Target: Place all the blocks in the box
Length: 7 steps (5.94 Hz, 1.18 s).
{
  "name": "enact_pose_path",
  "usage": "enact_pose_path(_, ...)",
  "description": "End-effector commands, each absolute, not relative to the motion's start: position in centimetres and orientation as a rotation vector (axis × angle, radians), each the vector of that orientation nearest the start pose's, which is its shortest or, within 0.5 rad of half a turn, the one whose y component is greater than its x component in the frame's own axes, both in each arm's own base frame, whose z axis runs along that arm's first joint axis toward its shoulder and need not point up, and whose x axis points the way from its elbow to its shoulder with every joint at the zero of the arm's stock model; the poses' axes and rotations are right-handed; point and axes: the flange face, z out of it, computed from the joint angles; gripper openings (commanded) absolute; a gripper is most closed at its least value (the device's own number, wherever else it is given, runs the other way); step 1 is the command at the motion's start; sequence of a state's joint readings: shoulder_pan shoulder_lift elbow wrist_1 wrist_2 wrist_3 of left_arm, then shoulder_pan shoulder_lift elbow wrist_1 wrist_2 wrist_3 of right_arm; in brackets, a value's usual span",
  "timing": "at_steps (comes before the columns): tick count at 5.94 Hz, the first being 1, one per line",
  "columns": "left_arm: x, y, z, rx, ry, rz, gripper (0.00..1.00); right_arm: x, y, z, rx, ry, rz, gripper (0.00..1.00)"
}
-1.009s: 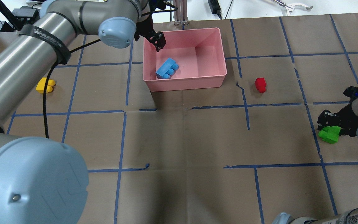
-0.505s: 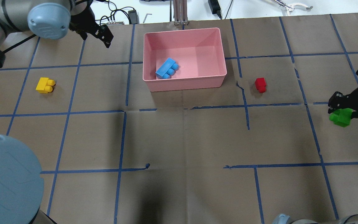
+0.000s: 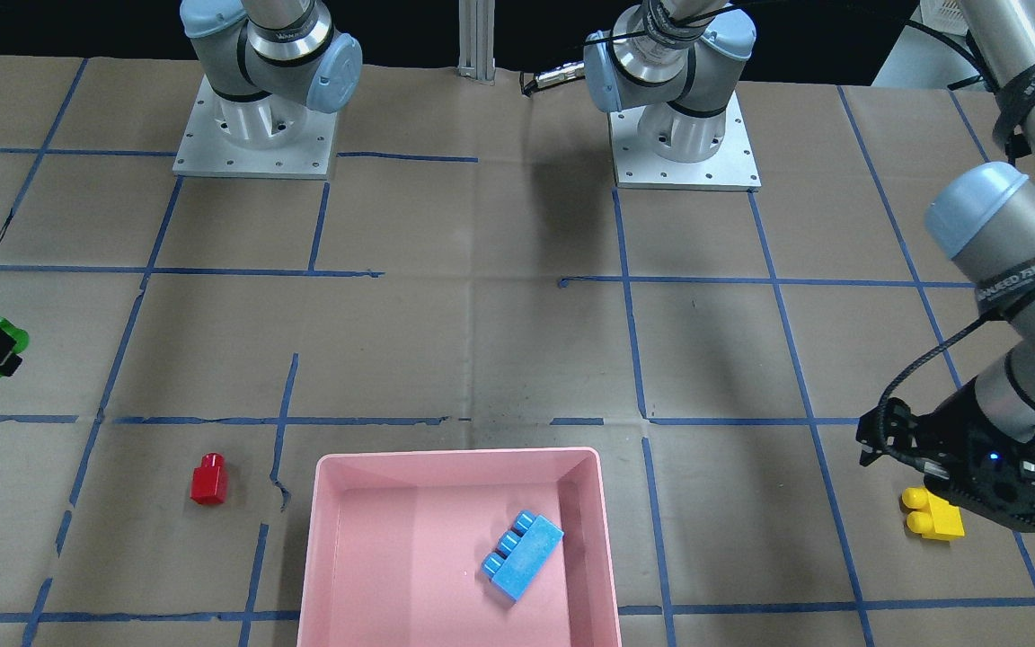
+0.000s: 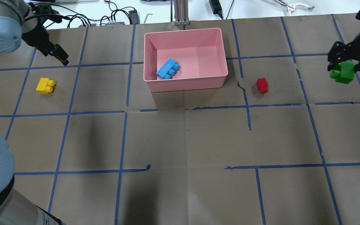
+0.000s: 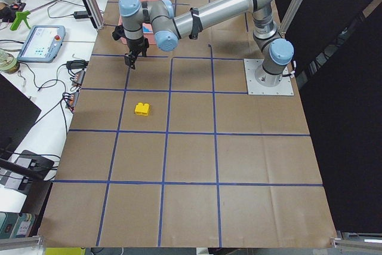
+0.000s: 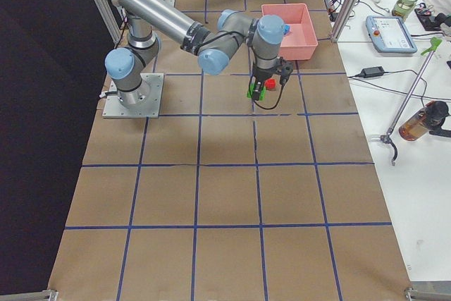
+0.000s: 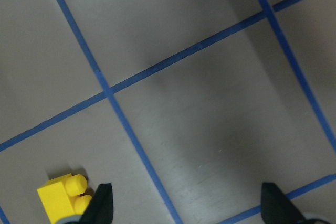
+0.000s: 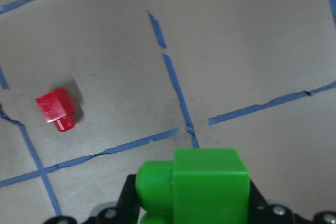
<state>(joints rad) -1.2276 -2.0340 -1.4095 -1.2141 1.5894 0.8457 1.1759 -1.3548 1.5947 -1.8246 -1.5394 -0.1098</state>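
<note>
- Nearest us, the yellow block (image 4: 45,85) lies on the surface (image 4: 186,140) out to the left. It has not shifted in the last second and nothing touches it.
- The red block (image 4: 262,84) sits just right of the box, also where it was, untouched.
- The right tool (image 4: 344,66) is clenched on the green block (image 4: 342,73). A second ago it was low at the near right edge. It has since lifted clear of the surface and travelled outward. It now hangs well right of the box, with the red block between the two. We judge this carry about half done.
- The box (image 4: 186,83) holds the blue block (image 4: 168,69), which lies flat near its near-left corner, same spot as before. One of the four blocks is delivered.
- The left tool (image 7: 186,192) stood over the box's far-left corner a second ago and has swung out left. Its fingers are spread with nothing between them. It hovers just past the yellow block, which in the wrist view sits beside one finger, not between them. We take yellow as its next pick, and it must first centre over the block.
</note>
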Motion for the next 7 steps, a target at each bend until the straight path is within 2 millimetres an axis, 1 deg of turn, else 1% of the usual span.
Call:
enact_pose_path(1, 17.1, -67.3, 27.9, 0.751, 3.01, -0.012, 0.99, 3.8, -62.2, 39.4, 0.284, 3.106, -0.062, 0.43)
enact_pose_path(2, 19.2, -68.1, 23.7, 0.71, 3.012, -0.007, 0.99, 11.9, -65.0, 38.1, 0.266, 3.098, -0.071, 0.43)
enact_pose_path(3, 21.2, -68.9, 20.4, 0.605, 3.021, -0.033, 0.99, 19.3, -67.9, 36.4, 0.284, 3.089, -0.079, 0.43)
enact_pose_path(4, 21.4, -68.9, 18.7, 0.543, 3.038, -0.024, 0.99, 25.7, -70.1, 34.4, 0.306, 3.078, -0.086, 0.43)
enact_pose_path(5, 21.3, -68.9, 18.2, 0.53, 3.044, -0.016, 0.99, 28.6, -71.6, 30.4, 0.284, 3.088, -0.034, 0.43)
enact_pose_path(6, 21.7, -68.7, 17.3, 0.522, 3.029, 0.026, 0.99, 28.8, -72.5, 27.9, 0.267, 3.085, -0.044, 0.48)
enact_pose_path(7, 21.8, -68.6, 16.5, 0.52, 3.032, 0.044, 0.92, 29.0, -73.0, 27.2, 0.265, 3.076, -0.084, 0.87)
